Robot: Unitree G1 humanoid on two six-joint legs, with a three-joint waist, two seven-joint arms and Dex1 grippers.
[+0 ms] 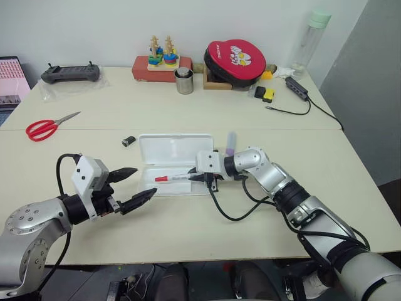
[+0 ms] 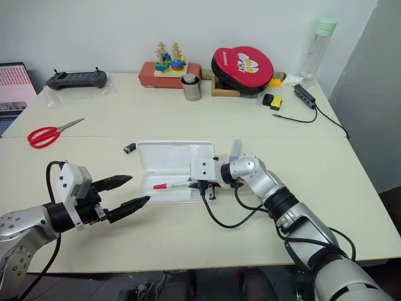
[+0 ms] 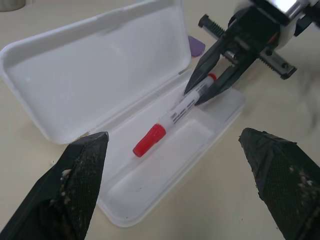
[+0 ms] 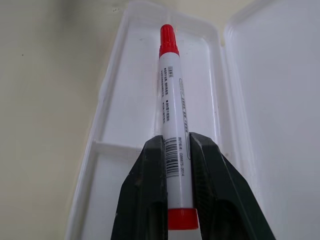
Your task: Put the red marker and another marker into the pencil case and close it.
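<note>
A: Where does the red marker (image 3: 172, 119) stand?

B: The right gripper (image 1: 202, 177) is clamped on its tail end, and the pen hangs over the case's (image 1: 150, 145) lower tray, red cap pointing toward the left gripper (image 1: 138, 186). The lid lies flat open behind it.

A: So how should it go down?

B: I'd keep the barrel in line with the long side of the tray, lower until it rests on the floor, then let go. Dropped at a slant, it could ride up on the small divider or the rim.

A: And the left gripper?

B: Fingers spread wide, empty, hovering just off the case's near end. It can steady the tray if it skids on the counter (image 1: 188, 232).

A: The other marker?

B: The lilac marker (image 1: 230, 143) lies beyond the right wrist, beside the lid. It goes in next, alongside the red one, so the lid can shut.
</note>
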